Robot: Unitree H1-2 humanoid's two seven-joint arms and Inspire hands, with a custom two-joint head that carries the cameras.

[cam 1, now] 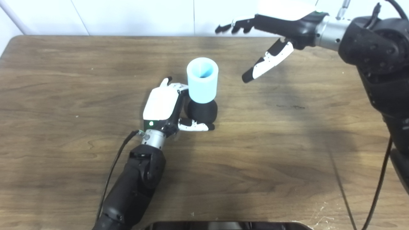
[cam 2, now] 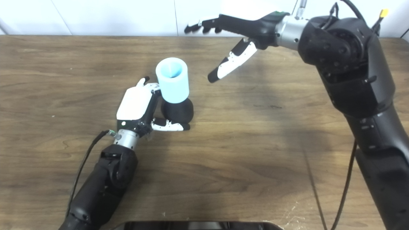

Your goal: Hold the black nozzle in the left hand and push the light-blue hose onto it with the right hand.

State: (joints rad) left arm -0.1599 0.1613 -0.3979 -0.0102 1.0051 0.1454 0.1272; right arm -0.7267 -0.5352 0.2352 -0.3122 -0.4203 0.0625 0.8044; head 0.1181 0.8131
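Hose (cam 1: 202, 80) already seated on nozzle (cam 1: 202, 111) mid-worktop (cam 1: 64, 95); left hand (cam 1: 163, 107) clasps nozzle, right hand (cam 1: 271, 35) spread, empty, near far edge.

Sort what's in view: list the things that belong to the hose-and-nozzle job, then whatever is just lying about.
Job: black nozzle, light-blue hose seated on it, left hand holding the nozzle, right hand open above.
Other: wooden table, dark object at bottom edge.
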